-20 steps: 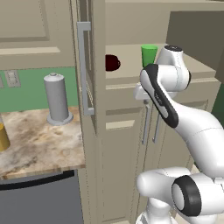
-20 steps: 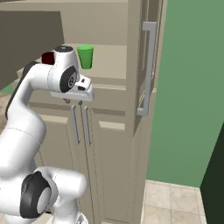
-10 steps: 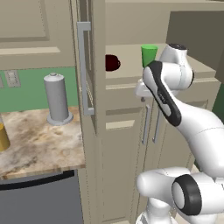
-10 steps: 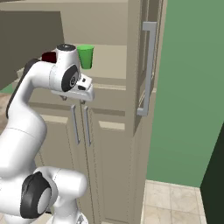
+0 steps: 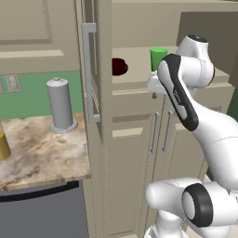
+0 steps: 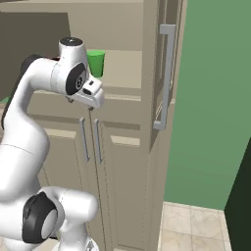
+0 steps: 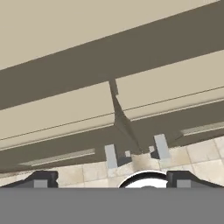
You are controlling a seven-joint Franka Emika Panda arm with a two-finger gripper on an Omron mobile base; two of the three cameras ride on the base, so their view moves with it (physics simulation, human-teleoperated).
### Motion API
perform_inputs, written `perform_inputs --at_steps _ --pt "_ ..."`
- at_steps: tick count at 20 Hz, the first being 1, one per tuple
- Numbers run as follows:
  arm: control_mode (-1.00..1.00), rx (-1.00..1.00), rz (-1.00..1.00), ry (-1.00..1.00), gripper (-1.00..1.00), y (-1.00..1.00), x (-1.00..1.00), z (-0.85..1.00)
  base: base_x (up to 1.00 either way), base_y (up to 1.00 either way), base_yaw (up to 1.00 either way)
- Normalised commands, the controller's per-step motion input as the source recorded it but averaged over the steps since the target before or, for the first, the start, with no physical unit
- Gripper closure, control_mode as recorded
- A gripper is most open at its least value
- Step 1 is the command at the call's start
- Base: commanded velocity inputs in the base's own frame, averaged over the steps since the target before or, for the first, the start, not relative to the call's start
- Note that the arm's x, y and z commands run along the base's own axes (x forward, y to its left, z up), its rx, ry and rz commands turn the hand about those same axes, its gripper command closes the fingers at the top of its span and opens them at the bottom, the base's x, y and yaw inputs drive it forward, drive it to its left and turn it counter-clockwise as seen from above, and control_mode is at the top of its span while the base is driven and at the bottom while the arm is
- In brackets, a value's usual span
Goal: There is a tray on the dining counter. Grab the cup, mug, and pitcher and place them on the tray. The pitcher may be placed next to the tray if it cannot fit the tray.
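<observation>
Counter (image 5: 32, 153) — marbled stone; canister (image 5: 60, 104) — matt grey.

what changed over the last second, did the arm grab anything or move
The arm's hand has risen a little, by the front edge of the beige ledge, and holds nothing; the gripper stands open over the cabinet doors. The green cup and the dark red mug stay on the ledge; the grey canister stays on the marbled counter.
</observation>
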Motion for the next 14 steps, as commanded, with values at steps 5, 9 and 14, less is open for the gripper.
perform_inputs --at_steps 5,9,14 --pt "-1.00 0.01 -0.19 0.00 -1.00 -0.03 -0.12 0.36 0.00 0.00 0.00" --pt "-1.00 0.02 -0.23 -0.09 -1.00 0.00 -0.08 0.18 0.00 0.00 0.00" --pt "-1.00 0.04 -0.26 -0.05 -1.00 0.00 -0.07 0.16 0.00 0.00 0.00"
